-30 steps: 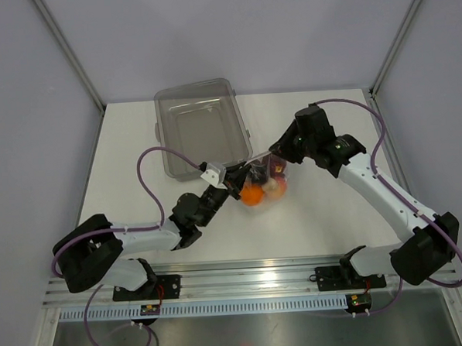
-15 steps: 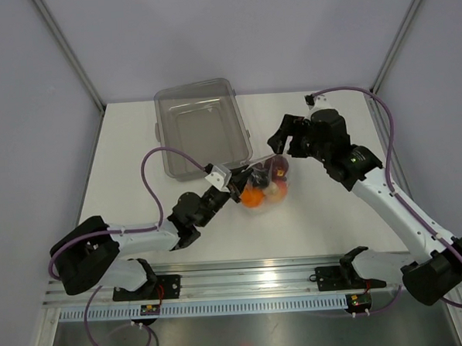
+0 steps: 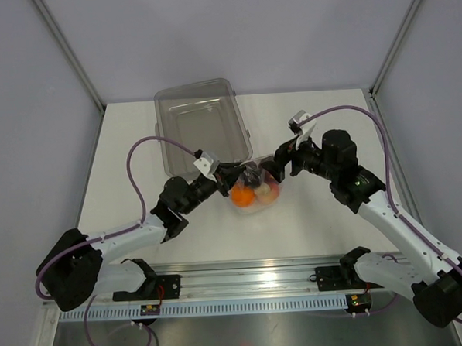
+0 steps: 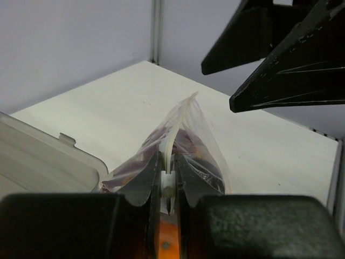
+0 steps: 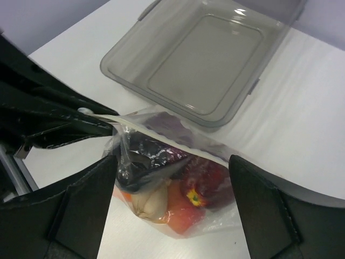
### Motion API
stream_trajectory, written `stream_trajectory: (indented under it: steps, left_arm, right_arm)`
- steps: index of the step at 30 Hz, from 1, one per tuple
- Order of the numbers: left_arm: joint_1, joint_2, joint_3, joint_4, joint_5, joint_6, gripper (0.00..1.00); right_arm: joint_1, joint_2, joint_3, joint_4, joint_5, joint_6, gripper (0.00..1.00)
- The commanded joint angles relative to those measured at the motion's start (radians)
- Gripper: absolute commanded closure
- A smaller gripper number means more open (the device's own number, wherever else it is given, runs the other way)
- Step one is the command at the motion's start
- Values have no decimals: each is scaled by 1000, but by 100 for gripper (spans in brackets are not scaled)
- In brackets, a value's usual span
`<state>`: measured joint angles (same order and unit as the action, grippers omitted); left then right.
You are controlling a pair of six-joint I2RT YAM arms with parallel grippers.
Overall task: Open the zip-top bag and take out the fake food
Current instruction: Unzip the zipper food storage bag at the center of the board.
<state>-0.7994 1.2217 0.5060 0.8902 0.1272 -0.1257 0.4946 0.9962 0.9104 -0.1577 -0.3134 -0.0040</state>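
2 arms meet at the zip-top bag (image 5: 178, 178), which hangs above the surface (image 3: 311, 215) just beside the clear bin's (image 5: 210, 59) near wall. The left fingers (image 4: 141, 183) are clamped on its zip strip, probably to anchor it, and the right fingers (image 5: 81, 210) stand apart on either side of it. The left wrist view shows the pinch; the right wrist view shows the fake food (image 5: 202, 186) inside.

Edge of zip-top bag (image 4: 188, 143) between tight left jaws

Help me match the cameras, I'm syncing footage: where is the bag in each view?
Top external: the bag sits near centre.
Left wrist: bottom centre, its edge pinched by the left fingers.
Right wrist: lower centre, between the open right fingers.
Shared landmark: the bin, next to the bag in all three.
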Motion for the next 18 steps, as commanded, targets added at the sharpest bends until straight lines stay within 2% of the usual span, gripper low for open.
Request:
stream_trajectory:
  steps: [1, 8, 14, 18]
  left_arm:
    - [52, -27, 88, -49, 242, -35, 100]
    - [130, -33, 85, -33, 365, -107, 94]
    - [134, -57, 83, -56, 379, -100, 89]
    - [137, -80, 81, -69, 374, -91, 89]
  right_arm:
    - [-1, 44, 56, 73, -157, -131, 7]
    - [-1, 82, 48, 147, -237, -185, 14]
    - [18, 125, 48, 191, -271, -231, 20]
    - [42, 153, 54, 188, -254, -275, 28]
